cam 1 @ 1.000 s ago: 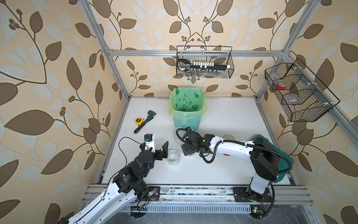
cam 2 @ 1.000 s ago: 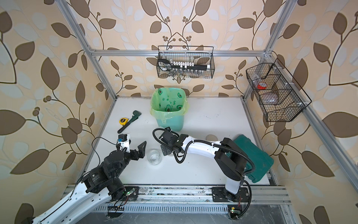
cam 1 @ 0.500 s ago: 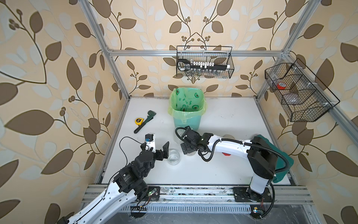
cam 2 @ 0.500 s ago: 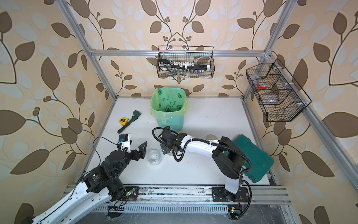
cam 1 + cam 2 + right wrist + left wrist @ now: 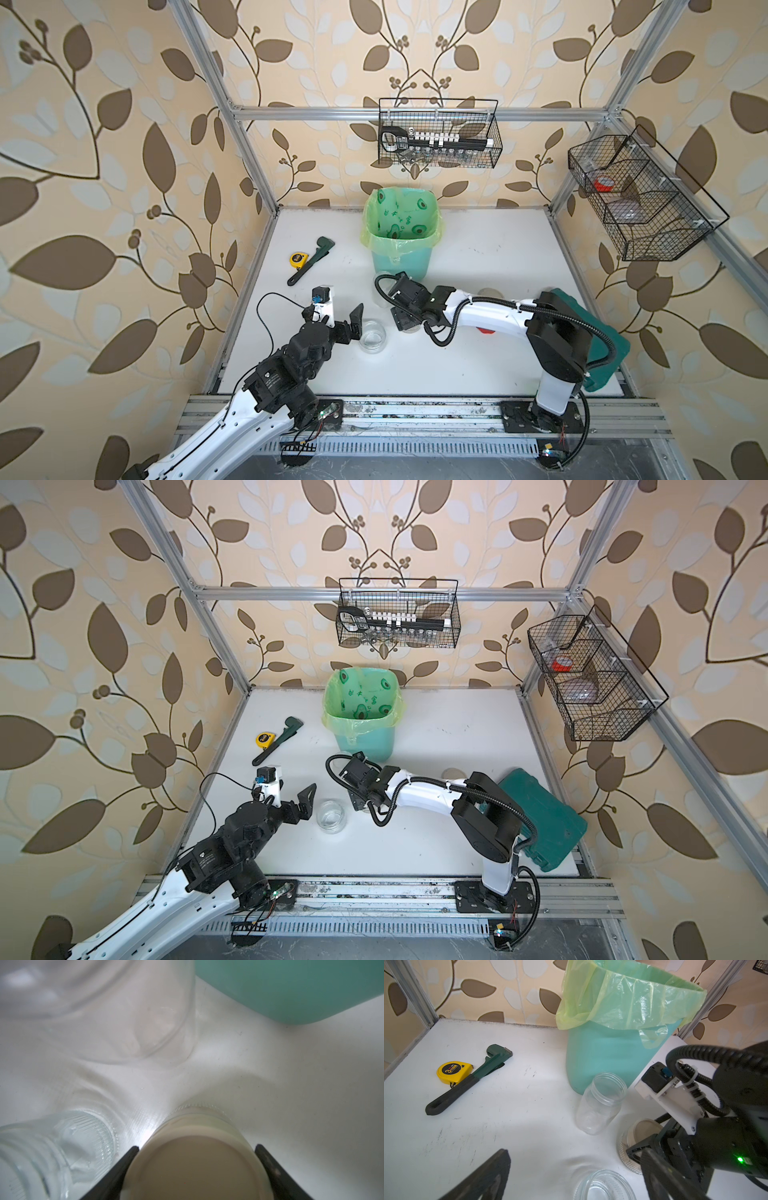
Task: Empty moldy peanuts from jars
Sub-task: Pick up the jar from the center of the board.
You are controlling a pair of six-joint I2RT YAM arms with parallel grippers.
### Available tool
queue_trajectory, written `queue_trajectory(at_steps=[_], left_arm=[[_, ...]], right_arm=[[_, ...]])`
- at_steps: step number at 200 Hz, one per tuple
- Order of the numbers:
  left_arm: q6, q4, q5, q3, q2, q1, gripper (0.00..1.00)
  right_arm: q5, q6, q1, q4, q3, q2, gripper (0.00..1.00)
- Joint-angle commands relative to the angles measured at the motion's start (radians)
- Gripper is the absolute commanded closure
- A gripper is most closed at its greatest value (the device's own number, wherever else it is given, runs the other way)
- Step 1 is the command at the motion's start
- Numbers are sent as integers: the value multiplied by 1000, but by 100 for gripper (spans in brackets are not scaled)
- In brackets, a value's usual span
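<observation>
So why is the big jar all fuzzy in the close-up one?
In the right wrist view the tall jar sits very near the lens, so it blurs, while the beige lid is a bit sharper; light glares white off the table there. In the left wrist view the same jar looks crisp.

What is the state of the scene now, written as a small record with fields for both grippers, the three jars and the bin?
left gripper: open, near the short open jar
right gripper: jaws on both sides of the beige lid; firm grip cannot be told
lidded short jar: upright, lid on, contents hidden
short open jar: upright, looks empty
tall jar: upright, no lid, looks empty, beside the bin
bin: upright, green liner
other: wrench and tape measure lying side by side
</observation>
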Motion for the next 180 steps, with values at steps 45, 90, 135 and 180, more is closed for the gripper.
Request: queue_trajectory(at_steps=[45,90,135,180], left_arm=[[57,92,151,-14,-42,5,1],[97,225,361,-41,7,5,1],[102,390,654,-22,184,4,1],[86,525,805,-27,250,-26,1]], right_arm=[[-123,-30,-90,10,-163,-220,56],[-283,-87,-207,-59,-236,-430,57],[-441,-174,-303,-209,-181,-563,64],[-593,-241,-314,-346,-38,-540,64]])
